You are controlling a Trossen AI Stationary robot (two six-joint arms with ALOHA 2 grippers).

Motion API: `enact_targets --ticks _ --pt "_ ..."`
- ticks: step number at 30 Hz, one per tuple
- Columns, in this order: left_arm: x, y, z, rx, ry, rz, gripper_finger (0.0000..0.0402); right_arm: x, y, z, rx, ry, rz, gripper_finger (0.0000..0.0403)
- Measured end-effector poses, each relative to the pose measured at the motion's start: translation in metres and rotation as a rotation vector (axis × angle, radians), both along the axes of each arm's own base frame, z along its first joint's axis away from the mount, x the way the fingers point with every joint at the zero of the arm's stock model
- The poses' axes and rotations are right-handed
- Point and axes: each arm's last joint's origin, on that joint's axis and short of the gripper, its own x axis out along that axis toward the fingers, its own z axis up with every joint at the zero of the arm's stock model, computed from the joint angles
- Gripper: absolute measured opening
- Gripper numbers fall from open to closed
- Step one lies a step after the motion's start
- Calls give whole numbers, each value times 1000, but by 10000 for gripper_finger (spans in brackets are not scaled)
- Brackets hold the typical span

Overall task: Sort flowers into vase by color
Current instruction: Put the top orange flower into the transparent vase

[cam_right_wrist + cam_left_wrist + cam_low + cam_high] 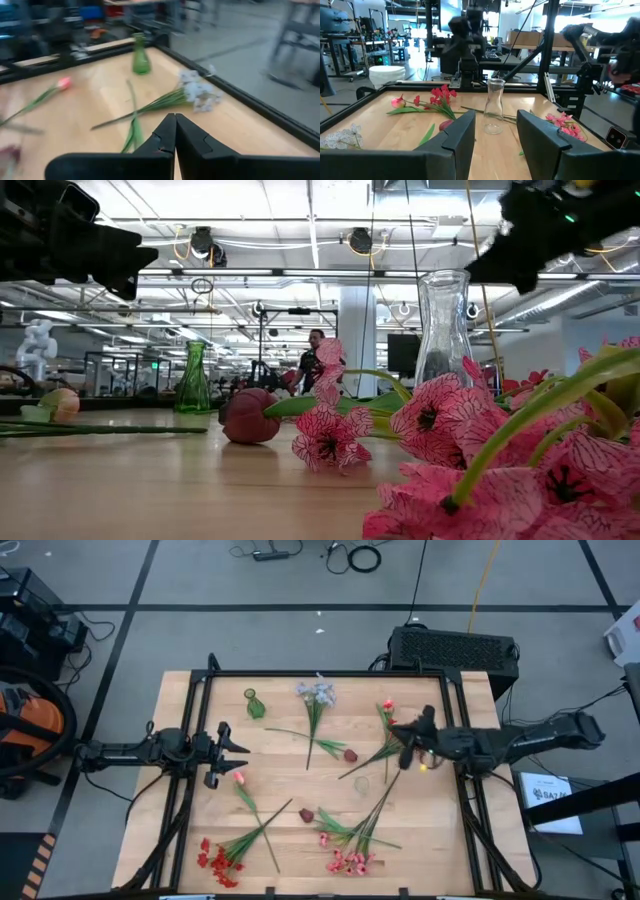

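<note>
A: Status, flowers?
B: Flowers all loose on bench, none in a vase. Pale blue-white spray near far edge, middle. Red spray at near left corner, pink spray at near edge, middle. Pink tulip just beside left hand. Two maroon tulips: one mid-bench, one nearer the near edge. Red-and-pink stem toward far right.

A: Vases?
B: Green vase upright near far edge, left of blue-white spray. Clear vase upright mid-bench, empty.

A: Hands?
B: Left hand at left edge, fingers spread, nothing between them. Right hand in the air over right half of bench, near the red-and-pink stem. Fingers pressed together, gripping nothing.

A: Anything behind?
B: Person standing far back in the room, low view.
</note>
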Motion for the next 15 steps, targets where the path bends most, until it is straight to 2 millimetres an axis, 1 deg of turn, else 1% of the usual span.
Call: enact_targets --ticks 3,8,10,12,15 --pt "0 0 0 0 0 0 153 29 1 24 70 40 -114 0" --pt "0 0 0 0 0 0 153 73 2 51 273 108 -366 0" --pt "0 0 0 0 0 0 153 83 -3 58 420 126 -509 0" --pt "0 0 0 0 0 0 153 89 -8 60 586 148 -667 0" --pt "0 0 0 0 0 0 153 96 -10 56 737 208 -858 0"
